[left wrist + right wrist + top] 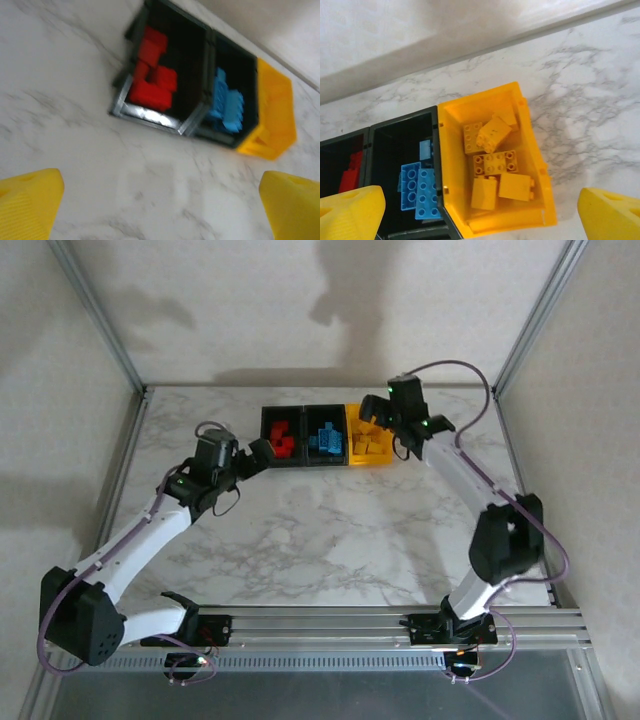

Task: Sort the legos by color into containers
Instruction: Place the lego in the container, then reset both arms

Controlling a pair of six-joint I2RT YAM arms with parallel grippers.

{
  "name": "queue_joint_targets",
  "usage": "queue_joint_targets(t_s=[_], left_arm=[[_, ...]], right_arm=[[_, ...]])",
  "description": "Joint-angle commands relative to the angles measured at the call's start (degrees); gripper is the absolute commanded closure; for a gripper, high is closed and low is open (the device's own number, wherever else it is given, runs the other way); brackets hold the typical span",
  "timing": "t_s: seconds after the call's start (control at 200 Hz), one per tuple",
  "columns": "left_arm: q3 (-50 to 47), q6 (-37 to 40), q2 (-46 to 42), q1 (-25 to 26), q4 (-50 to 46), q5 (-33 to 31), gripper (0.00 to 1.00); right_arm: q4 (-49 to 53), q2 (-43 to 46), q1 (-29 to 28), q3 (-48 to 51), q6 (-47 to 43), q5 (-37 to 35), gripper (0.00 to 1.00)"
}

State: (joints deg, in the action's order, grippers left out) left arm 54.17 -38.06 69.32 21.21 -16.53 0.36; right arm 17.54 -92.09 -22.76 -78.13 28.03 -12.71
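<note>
Left gripper (160, 205), fingers spread wide and empty, over bare marble table (330, 530) just beside the left end of the containers. Three joined bins in a row at the middle of the table's far edge: left black bin (190, 60) with red legos (150, 85); middle black bin (395, 145) with blue legos (420, 192); right yellow bin (485, 97) with yellow legos (495, 165). Right gripper (480, 212), equally wide and empty, above the yellow bin.

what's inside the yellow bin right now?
Yellow studded plastic bricks, five or so, loosely piled in the open yellow plastic bin; no other colour visible. Anything beneath the pile is covered, so I can't tell.
</note>
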Motion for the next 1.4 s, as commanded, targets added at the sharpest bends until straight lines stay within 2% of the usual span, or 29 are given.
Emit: queue_joint_targets(t_s=[0.0,0.075,0.16,0.32,0.396,0.456,0.491,0.526,0.591,0.651,0.721,0.776,0.881,0.941,1.011,1.051,1.091,1.141,1.192,1.217,1.267,1.307,1.392], left_arm=[[1.58,6.51,-1.96,-1.22,0.91,-9.4,0.0],[0.64,10.3,-2.97,-2.03,3.04,-15.09,0.0],[-2.61,15.14,-3.82,-4.13,7.71,-21.11,0.0],[-16.55,27.48,-6.42,-8.37,27.33,-28.85,0.0],[-21.65,29.86,-4.18,-11.62,36.68,-27.48,0.01],[-24.82,28.78,-0.32,-13.66,44.24,-27.85,0.0],[-26.78,28.36,2.09,-14.33,49.31,-28.68,0.0],[-29.07,28.12,4.35,-14.52,54.5,-30.21,0.0],[-32.68,27.8,8.05,-14.62,62.89,-31.76,0.0],[-36.82,28.31,9.64,-14.53,71.06,-31.32,0.0],[-39.48,29.57,9.19,-14.52,77.79,-29.81,0.0],[-42.3,30.22,10.07,-14.94,85.31,-27.46,0.01],[-43.9,30.82,14.51,-15.4,92.68,-25.0,0.0],[-41.7,32.22,15.67,-15.5,88.56,-20.11,0.0],[-42.61,33.98,20.08,-15.63,96.05,-16.65,0.0],[-41.59,33.04,18.41,-15.89,90.05,-16.16,0.0],[-42.37,33.71,19.87,-15.87,94.82,-16.48,0.0],[-41.71,33.15,18.62,-15.94,90.97,-16.21,0.0],[-42.12,33.4,19.32,-15.94,93.29,-16.51,0.0],[-41.89,33.26,18.77,-15.85,91.8,-16.37,0.0],[-42.03,33.4,19.27,-15.81,92.8,-16.66,0.0],[-41.88,33.42,18.94,-15.68,91.85,-16.88,0.0],[-41.86,33.41,18.99,-15.59,91.9,-16.89,0.0]], right_arm=[[-6.98,7.11,0.09,9.53,-1.24,-5.8,0.01],[-7.89,11.69,0.06,15.67,-0.54,-12.95,0.01],[-8.67,16.71,0.03,23.38,3.23,-26.9,0.01],[-37.83,28.06,-0.22,47.72,-8.62,-38.64,0.01],[-43.2,26.27,-0.1,50.82,-14.01,-41.59,0.01],[-47.29,21.86,0.15,51.99,-15.69,-48.41,0.01],[-53.41,19.07,0.61,54.1,-18.18,-52.2,0.01],[-62.05,16.52,1.12,56.91,-21.99,-52.61,0.01],[-74.85,13.1,1.79,61.39,-26.09,-50.53,0.01],[-84.79,11.16,2.42,65.59,-29.25,-44.6,0.01],[-88.28,10.45,3.0,66.56,-30.49,-39.43,0.01],[-94.76,9.56,4.3,68.15,-30.87,-35.84,0.01],[-96.32,7.0,6.62,67.32,-32.64,-28.78,0.01],[-103.83,3.09,8.98,68.49,-33.73,-24.04,0.01],[-94.01,5.54,11.07,66.59,-30.27,-19.94,0.01],[-94.44,6.0,12.94,67.12,-29.66,-15.08,0.01],[-92.45,6.39,14.53,66.73,-28.76,-11.05,0.01],[-90.46,6.21,16.86,65.94,-28.1,-4.14,0.01],[-93.61,4.0,20.04,66.78,-27.11,3.62,0.01],[-98.05,2.0,20.05,67.5,-27.46,2.9,0.01],[-91.22,4.12,19.9,66.19,-26.85,3.08,0.01],[-94.13,3.08,19.9,66.66,-27.21,3.12,0.01],[-93.47,3.37,19.91,66.58,-27.22,2.91,0.01]])
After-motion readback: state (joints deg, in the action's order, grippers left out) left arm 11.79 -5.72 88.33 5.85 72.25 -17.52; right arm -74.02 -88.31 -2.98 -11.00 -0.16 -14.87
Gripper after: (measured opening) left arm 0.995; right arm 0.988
